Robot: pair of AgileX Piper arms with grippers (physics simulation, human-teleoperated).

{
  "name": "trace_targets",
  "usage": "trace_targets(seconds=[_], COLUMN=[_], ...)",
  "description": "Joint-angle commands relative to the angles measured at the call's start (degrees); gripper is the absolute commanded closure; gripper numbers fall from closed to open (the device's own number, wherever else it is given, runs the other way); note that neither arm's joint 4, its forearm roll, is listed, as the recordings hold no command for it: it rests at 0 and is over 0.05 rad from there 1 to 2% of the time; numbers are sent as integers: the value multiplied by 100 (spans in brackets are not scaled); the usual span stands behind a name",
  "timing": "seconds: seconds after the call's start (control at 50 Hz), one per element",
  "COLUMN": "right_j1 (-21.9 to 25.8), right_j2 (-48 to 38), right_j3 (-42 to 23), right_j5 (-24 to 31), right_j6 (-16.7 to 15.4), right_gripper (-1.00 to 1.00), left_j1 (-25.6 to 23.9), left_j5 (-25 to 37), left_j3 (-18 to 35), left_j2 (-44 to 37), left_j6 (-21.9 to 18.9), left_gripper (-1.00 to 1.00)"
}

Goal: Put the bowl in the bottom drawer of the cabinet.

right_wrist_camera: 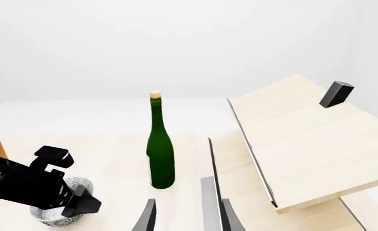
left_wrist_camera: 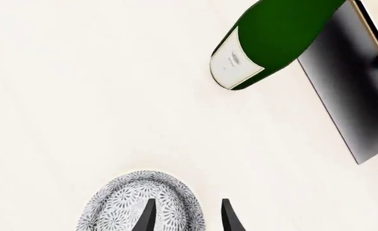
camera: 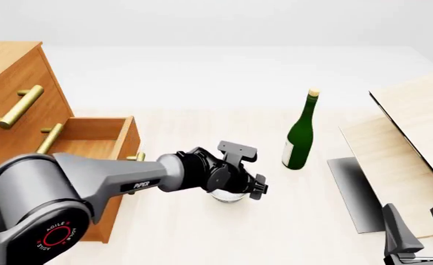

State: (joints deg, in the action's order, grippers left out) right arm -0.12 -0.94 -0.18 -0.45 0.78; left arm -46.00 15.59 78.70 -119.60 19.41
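Speckled white-grey, the bowl (camera: pixel 227 196) sits on the pale counter (camera: pixel 290 221), a short way in front of the open bottom drawer (camera: pixel 91 141) of the orange-brown cabinet (camera: pixel 10 94). The left hand (camera: pixel 231 187) hangs right over it, pointing down. In the left wrist view its two dark fingers (left_wrist_camera: pixel 145 216) stand apart, one over the inside of the bowl (left_wrist_camera: pixel 137 202) and the other just outside the rim, so the rim lies between them; I cannot tell whether they have closed on it.

The drawer is pulled out, its wooden box open to the top, and brass handles (camera: pixel 17 107) show on the fronts above it. A green bottle (camera: pixel 301 135) with a white label stands upright on the counter, near the bowl on the side away from the cabinet.

Beyond the bottle, pale wooden boards (camera: pixel 415 138) lie tilted on the right side of the counter, with a dark grey panel (camera: pixel 352 190) beside them. The right hand (camera: pixel 415 226) is low at the near right corner, its fingers apart and holding nothing. From its wrist view the bottle (right_wrist_camera: pixel 160 154) and the bowl (right_wrist_camera: pixel 63 204) lie ahead.
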Motion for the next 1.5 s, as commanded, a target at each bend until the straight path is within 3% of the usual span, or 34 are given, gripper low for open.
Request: trace_targets(seconds=[0.02,0.86,0.88,1.5], right_j1=[-2,-2,-2,-2], right_j2=[13,13,13,13], right_j3=[-1,-1,-1,-1], right_j5=[4,4,4,4], right_j6=[-3,-3,-3,-3], right_gripper=[-100,-100,-100,-100], left_j1=[-7,-175,-164,-85], left_j5=[-39,-445,-430,-446], left_j3=[-17,-288,-260,-244], left_j2=[-37,-113,-122,210], left_j6=[52,246,219,24], left_gripper=[-100,-100,100,100])
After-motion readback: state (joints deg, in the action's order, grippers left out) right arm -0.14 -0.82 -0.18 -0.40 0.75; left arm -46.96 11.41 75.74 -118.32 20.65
